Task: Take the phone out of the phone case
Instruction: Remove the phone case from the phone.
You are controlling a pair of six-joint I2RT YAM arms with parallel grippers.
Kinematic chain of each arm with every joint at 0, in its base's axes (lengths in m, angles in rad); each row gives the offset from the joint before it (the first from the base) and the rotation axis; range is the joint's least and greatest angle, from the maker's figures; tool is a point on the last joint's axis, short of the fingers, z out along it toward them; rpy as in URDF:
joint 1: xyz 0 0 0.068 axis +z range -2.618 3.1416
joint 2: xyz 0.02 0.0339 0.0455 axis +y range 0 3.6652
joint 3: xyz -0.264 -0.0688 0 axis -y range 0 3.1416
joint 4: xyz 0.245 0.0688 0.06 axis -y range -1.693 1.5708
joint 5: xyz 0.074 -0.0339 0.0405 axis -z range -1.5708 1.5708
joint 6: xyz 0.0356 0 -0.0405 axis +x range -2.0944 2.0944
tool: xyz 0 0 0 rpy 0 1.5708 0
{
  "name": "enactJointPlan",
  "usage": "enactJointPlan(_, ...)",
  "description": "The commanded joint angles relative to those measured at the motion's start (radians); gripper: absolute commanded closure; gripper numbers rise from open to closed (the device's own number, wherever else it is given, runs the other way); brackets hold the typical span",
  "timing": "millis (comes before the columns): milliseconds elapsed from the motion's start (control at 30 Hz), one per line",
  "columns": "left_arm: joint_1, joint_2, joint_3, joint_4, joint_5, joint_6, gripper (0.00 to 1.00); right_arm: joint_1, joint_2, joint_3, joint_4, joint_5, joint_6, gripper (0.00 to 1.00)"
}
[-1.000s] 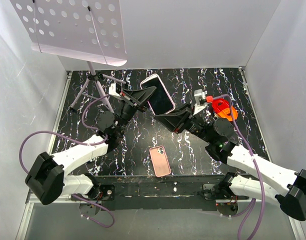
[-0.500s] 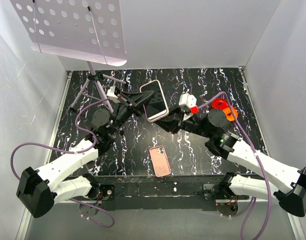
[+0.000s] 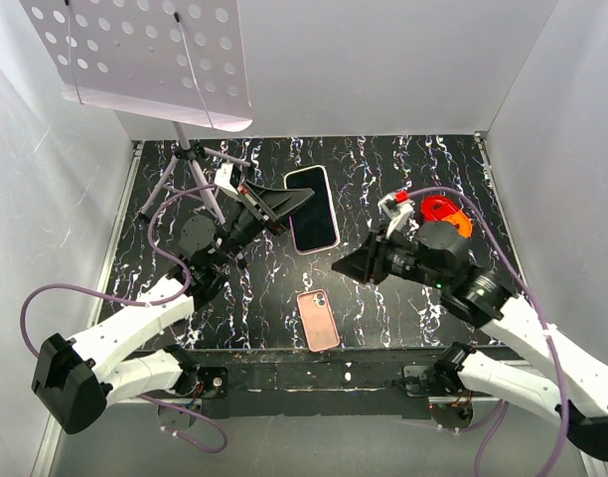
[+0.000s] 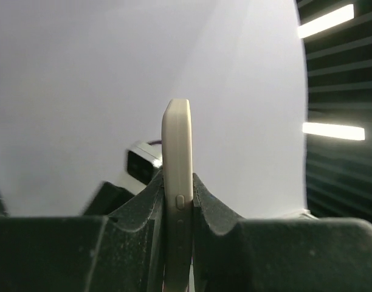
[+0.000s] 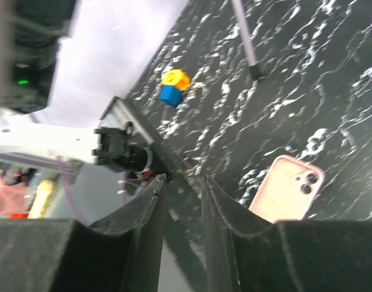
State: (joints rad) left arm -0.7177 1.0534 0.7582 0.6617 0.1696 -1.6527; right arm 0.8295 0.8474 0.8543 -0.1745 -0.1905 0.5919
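Observation:
My left gripper (image 3: pixel 282 203) is shut on the phone (image 3: pixel 312 208), which has a dark screen and a pale pink rim, and holds it above the table. In the left wrist view the phone (image 4: pixel 177 140) stands edge-on between the fingers, with my left gripper (image 4: pixel 177 185) clamped on its lower part. I cannot tell whether the rim is a case or the phone's own edge. A pink phone case (image 3: pixel 318 320) with a camera cut-out lies flat on the table near the front, also seen in the right wrist view (image 5: pixel 287 188). My right gripper (image 3: pixel 344 266) is open and empty.
A music stand on a tripod (image 3: pixel 188 154) stands at the back left. An orange-red roll (image 3: pixel 445 213) lies at the right behind my right arm. A small yellow and blue toy (image 5: pixel 172 87) and a tripod leg (image 5: pixel 245 42) show in the right wrist view.
My right gripper has let go of the phone and drawn back to the right and nearer. My left gripper still holds the phone, now turned screen-up toward the top camera.

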Motion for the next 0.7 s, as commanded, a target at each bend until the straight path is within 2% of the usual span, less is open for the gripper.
enactJointPlan(0,0.032,-0.035,0.096,-0.114,0.005,0.238,1.00,-0.006,-0.134,0.111,-0.150,-0.128,0.232,0.60)
enactJointPlan(67,0.049,-0.027,0.113,-0.140,0.005,0.281,1.00,-0.012,-0.156,0.135,-0.103,-0.174,0.290,0.56)
enactJointPlan(233,0.061,-0.021,0.148,-0.194,0.014,0.335,1.00,-0.044,-0.093,0.206,-0.036,-0.277,0.353,0.56)
enactJointPlan(400,0.063,-0.021,0.144,-0.206,0.018,0.341,1.00,-0.075,-0.062,0.212,0.076,-0.305,0.422,0.57)
enactJointPlan(667,0.063,-0.013,0.116,-0.159,0.034,0.303,1.00,-0.138,-0.010,0.195,0.112,-0.322,0.459,0.59)
